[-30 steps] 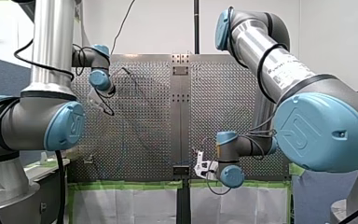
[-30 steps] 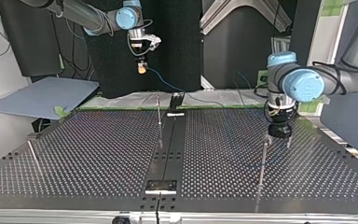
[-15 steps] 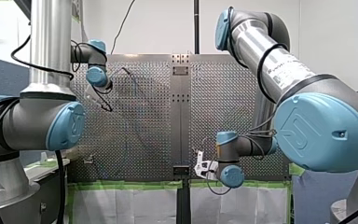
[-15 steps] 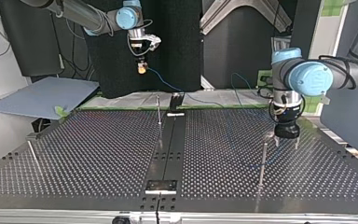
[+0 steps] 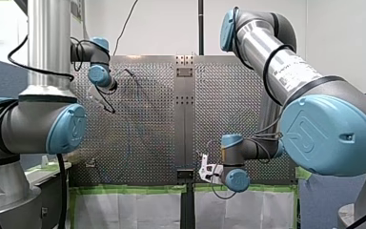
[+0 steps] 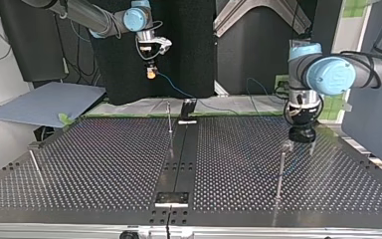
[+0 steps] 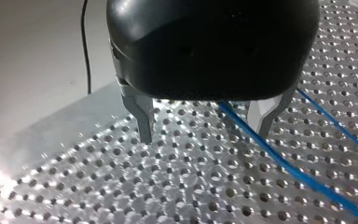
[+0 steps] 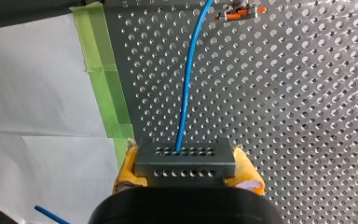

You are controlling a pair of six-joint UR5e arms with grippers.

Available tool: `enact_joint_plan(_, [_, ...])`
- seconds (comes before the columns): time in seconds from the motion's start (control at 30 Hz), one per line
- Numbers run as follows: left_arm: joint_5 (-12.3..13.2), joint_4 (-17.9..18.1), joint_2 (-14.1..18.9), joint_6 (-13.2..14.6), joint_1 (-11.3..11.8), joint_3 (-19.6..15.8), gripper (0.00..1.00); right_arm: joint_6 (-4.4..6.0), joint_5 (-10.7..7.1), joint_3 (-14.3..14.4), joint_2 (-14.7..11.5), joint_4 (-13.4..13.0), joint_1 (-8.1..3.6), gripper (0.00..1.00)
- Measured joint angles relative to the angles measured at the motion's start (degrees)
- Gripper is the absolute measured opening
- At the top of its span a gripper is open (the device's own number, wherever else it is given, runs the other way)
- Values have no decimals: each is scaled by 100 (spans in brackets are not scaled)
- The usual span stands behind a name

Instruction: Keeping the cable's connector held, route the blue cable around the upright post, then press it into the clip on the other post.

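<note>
While right gripper [image 6: 151, 73] is clamping connector [image 8: 185, 161], top view's upper left | left gripper [image 7: 204, 132], fingers [image 7: 142, 116] apart, is straddling blue cable [image 7: 279, 163] beside post [image 6: 280, 172] | risk: cable, seemingly off-centre, slipping past closing fingers.

The perforated table [image 6: 104, 164] bears thin upright posts [image 6: 280, 172], a centre strip [image 6: 181, 154] and the blue cable [image 7: 289, 161].

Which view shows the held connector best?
Right wrist view: the grey connector sits close up between my right tool's yellow pads, blue cable leaving it. Top view shows it tiny; front view too small to tell; left wrist view not at all.
</note>
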Motion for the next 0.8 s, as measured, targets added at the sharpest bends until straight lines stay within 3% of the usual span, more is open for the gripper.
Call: enact_joint_plan(0.8, [102,-176,915,301,-283,-298,100,22,-25,0,1,-26,1,0])
